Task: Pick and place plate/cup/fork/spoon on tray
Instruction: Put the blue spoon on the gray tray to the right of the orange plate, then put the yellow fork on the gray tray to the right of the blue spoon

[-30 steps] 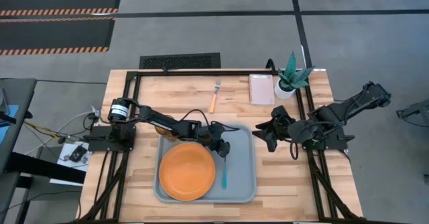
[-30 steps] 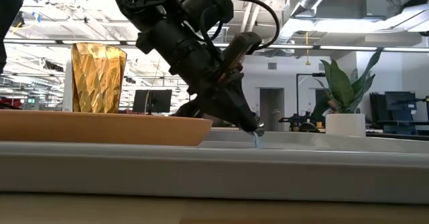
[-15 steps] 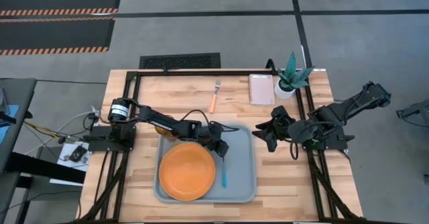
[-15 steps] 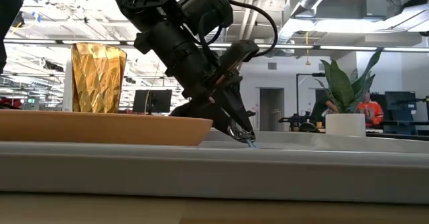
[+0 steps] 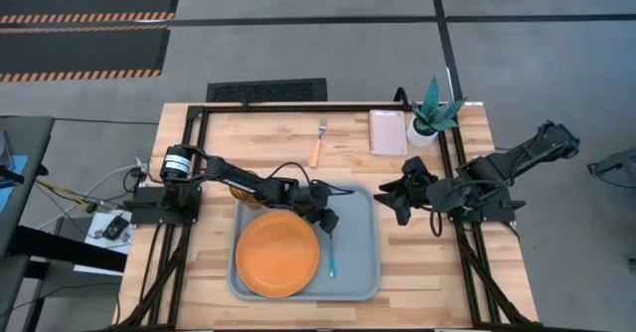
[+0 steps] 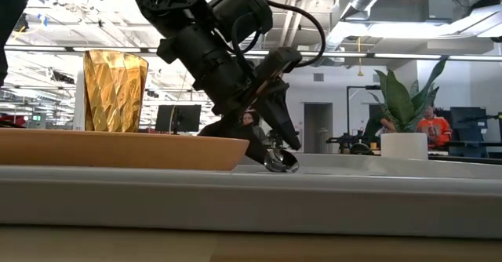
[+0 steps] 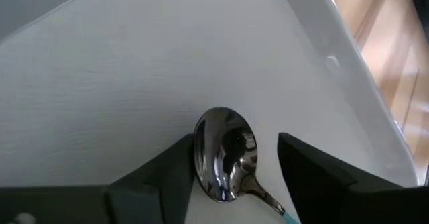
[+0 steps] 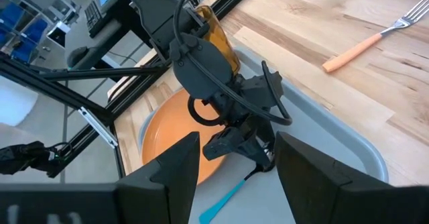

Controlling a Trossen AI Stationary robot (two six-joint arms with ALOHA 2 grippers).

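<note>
The grey-blue tray (image 5: 358,223) lies at the table's middle with the orange plate (image 5: 277,253) in its left half. The teal-handled spoon (image 5: 332,262) lies flat on the tray floor, right of the plate. My left gripper (image 5: 326,218) is open just above the spoon's bowl (image 7: 224,153), one finger on each side of it. The amber cup (image 6: 115,89) stands by the tray's far left corner, under the left arm; whether it is inside the tray I cannot tell. The orange-handled fork (image 5: 317,145) lies on the bare table beyond the tray. My right gripper (image 5: 402,195) waits open, right of the tray.
A pink notebook and a white pot with a green plant (image 5: 427,123) stand at the table's far right. The tray's right half (image 8: 335,137) is bare beside the spoon. A person shows far off in the room (image 6: 430,129).
My left gripper has opened and let go of the spoon. The spoon, held by its bowl end a second ago, now lies flat on the tray floor.
</note>
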